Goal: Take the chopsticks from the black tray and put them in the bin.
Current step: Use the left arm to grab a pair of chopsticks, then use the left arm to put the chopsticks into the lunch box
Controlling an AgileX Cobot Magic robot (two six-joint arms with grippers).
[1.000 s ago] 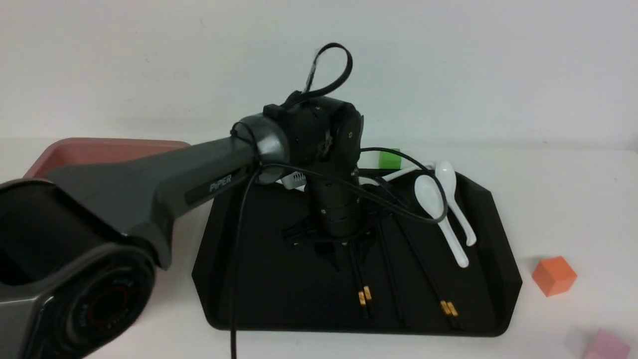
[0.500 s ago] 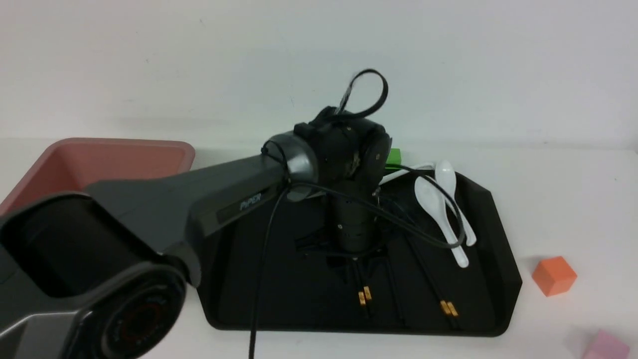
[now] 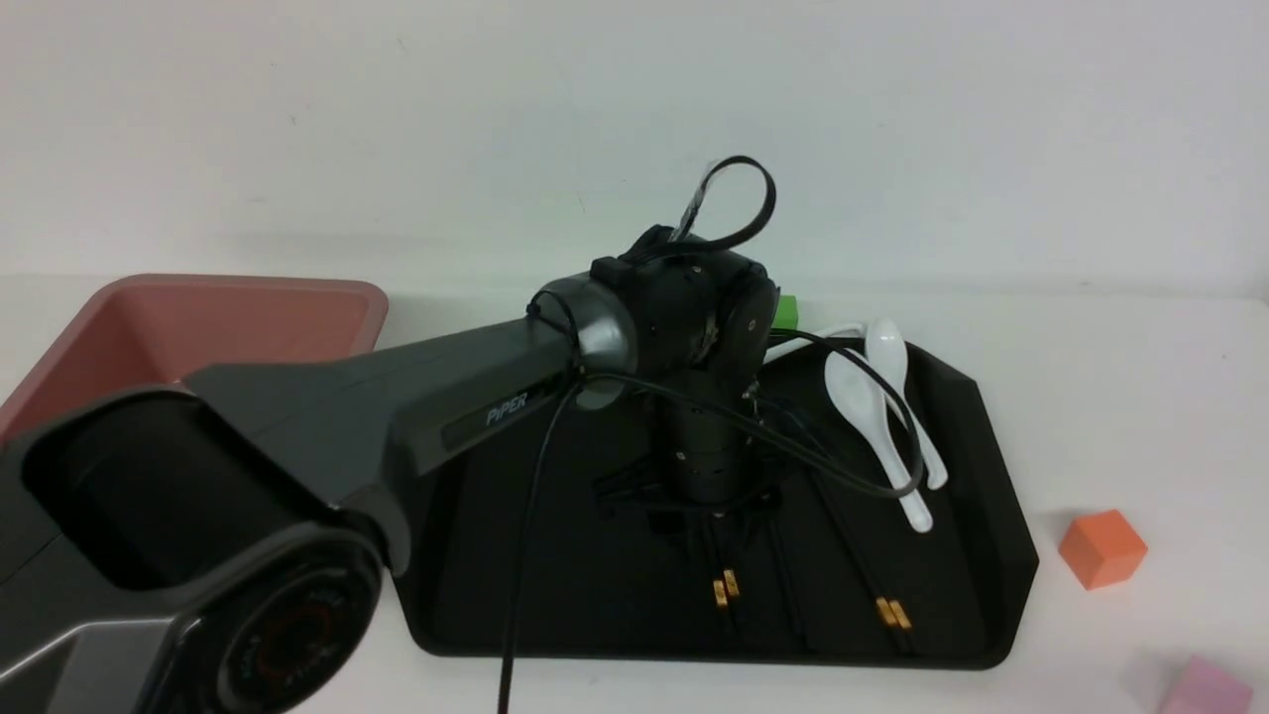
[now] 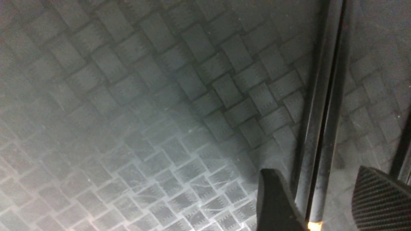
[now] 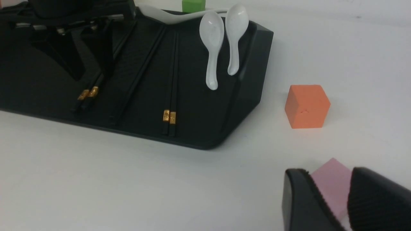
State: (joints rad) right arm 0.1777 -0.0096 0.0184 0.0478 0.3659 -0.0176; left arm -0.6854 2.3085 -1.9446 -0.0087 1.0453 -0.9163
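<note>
Black chopsticks (image 4: 321, 128) between left gripper's (image 4: 324, 205) parted jaws.

You've got a plain white table (image 3: 1120, 397) carrying five things. The black tray (image 3: 996, 496) sits in the middle, flat on the table. The bin (image 3: 248, 285) stands on the left, well apart from the cubes and partly hidden by the arm. A green block (image 3: 785, 310) rests just behind the tray's far edge. An orange cube (image 3: 1102, 547) lies on the right, near the tray's right corner but not touching it. A pink cube (image 3: 1205, 686) sits nearer you, close to the orange one.
</note>
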